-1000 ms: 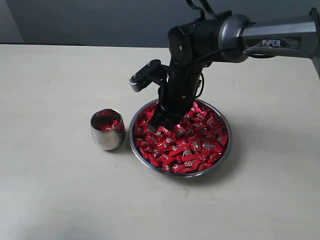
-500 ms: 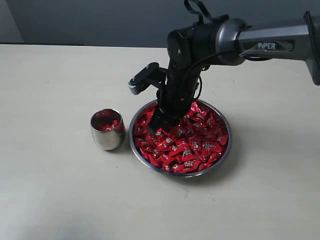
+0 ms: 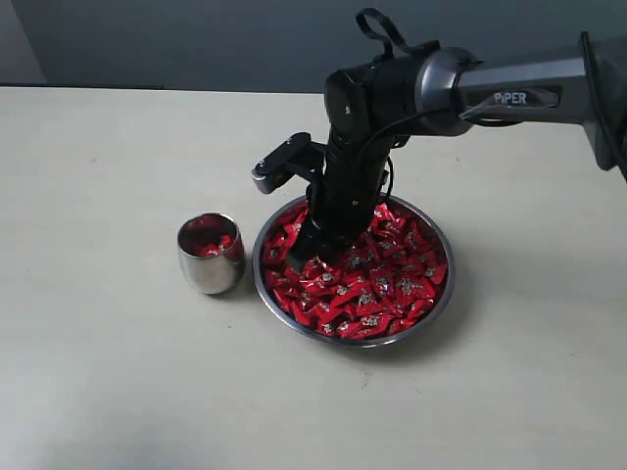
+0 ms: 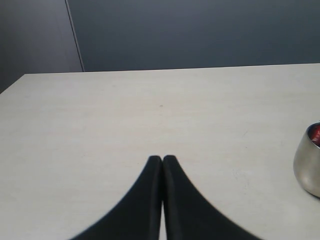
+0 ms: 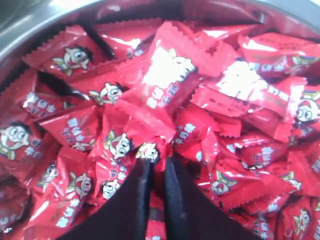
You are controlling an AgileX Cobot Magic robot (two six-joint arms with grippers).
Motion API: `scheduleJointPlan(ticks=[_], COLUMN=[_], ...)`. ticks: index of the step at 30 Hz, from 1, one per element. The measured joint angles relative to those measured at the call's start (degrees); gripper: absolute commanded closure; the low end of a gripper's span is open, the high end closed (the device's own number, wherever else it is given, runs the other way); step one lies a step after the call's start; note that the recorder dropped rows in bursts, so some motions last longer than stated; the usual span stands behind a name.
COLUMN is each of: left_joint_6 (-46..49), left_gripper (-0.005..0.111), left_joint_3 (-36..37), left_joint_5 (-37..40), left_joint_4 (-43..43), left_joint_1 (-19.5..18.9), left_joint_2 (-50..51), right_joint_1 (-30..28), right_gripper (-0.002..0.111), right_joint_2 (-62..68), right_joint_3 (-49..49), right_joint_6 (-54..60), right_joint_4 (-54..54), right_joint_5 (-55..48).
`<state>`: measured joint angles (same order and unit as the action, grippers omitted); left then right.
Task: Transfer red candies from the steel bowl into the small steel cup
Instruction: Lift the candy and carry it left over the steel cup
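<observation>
The steel bowl (image 3: 355,343) sits mid-table, heaped with red candies (image 3: 382,279). My right gripper (image 3: 302,257) dips into the left side of the pile. In the right wrist view its fingers (image 5: 159,162) are nearly closed with a red wrapper pinched between them, other candies (image 5: 170,75) all around and the bowl wall (image 5: 30,25) behind. The small steel cup (image 3: 211,257) stands just left of the bowl with a few red candies inside. My left gripper (image 4: 162,159) is shut and empty over bare table, with the cup (image 4: 310,165) at the edge of its view; it is out of the exterior view.
The pale tabletop (image 3: 118,372) stretches around the bowl and cup. A dark wall (image 3: 196,39) runs behind the table's far edge. The right arm (image 3: 509,93) reaches in from the right above the bowl.
The right arm's wrist has moved slightly down, and the fingertips have sunk a little deeper while staying in the candies. Cup and bowl have not moved.
</observation>
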<state>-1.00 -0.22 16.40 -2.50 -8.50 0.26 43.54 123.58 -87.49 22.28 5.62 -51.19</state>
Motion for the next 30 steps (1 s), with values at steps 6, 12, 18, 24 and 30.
scheduleJointPlan(ticks=[6,12,18,24,30], left_joint_6=[0.0,0.0,0.0,0.0,0.0], left_gripper=[0.106,0.106,0.106,0.106,0.106], left_joint_3=[0.0,0.0,0.0,0.0,0.0], left_joint_5=[0.0,0.0,0.0,0.0,0.0], left_joint_4=[0.0,0.0,0.0,0.0,0.0], left_joint_1=[0.0,0.0,0.0,0.0,0.0], left_joint_2=[0.0,0.0,0.0,0.0,0.0], right_joint_1=[0.0,0.0,0.0,0.0,0.0], right_gripper=[0.109,0.109,0.109,0.109,0.109], right_joint_2=[0.0,-2.03,-5.75,-6.78,-7.58], right_joint_3=[0.0,0.0,0.0,0.0,-1.89], right_joint_6=[-0.3,-3.16,-4.09,-11.64,-21.05], right_joint_4=[-0.73,-4.68,-6.04,-14.45,-23.1], right_joint_5=[0.11,-0.31,-0.42,-0.97,-0.95])
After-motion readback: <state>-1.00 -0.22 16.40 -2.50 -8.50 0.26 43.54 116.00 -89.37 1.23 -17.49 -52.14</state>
